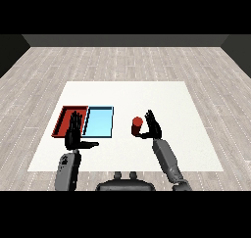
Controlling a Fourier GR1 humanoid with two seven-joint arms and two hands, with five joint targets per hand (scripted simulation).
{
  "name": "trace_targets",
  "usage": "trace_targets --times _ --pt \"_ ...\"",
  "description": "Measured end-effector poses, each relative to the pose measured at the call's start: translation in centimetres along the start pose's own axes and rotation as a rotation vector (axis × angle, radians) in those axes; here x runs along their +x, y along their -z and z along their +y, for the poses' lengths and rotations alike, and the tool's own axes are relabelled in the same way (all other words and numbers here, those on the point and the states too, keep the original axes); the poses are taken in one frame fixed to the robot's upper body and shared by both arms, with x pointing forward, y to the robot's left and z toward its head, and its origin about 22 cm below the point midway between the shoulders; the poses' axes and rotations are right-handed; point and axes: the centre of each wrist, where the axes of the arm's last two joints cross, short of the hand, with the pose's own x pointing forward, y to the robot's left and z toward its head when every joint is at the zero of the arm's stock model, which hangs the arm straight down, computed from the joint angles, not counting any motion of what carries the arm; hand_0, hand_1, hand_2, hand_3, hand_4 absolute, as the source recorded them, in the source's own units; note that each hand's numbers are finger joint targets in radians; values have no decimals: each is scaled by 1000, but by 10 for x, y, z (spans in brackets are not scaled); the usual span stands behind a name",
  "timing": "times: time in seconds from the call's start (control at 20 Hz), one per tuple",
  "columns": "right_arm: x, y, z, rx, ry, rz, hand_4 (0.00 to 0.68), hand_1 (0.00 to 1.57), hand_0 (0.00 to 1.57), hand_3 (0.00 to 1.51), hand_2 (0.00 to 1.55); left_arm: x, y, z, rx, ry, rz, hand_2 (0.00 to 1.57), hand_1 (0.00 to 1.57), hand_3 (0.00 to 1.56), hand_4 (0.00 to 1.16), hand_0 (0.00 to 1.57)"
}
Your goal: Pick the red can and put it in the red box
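Head view: right hand, fingers spread, beside upright red cylindrical can on white table; left hand fingers straight

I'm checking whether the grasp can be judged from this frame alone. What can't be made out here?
- Head view: whether the right hand touches the red can; they meet in the view and too small to tell.
- Head view: the red tray, its near right part covered by the left hand.
- Head view: the can's right side, hidden by the right hand.
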Motion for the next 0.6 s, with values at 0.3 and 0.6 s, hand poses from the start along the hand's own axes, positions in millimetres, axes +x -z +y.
trace_targets --times 0.3,0.6 --pt "-5 5 15 -4 3 17 0 0 0 0 0 7 1 7 -8 -12 -9 0 0 0 0 0" --pt "-9 6 14 -20 -5 38 0 0 0 0 0 -4 -7 -2 -9 -15 -7 0 0 0 0 0"
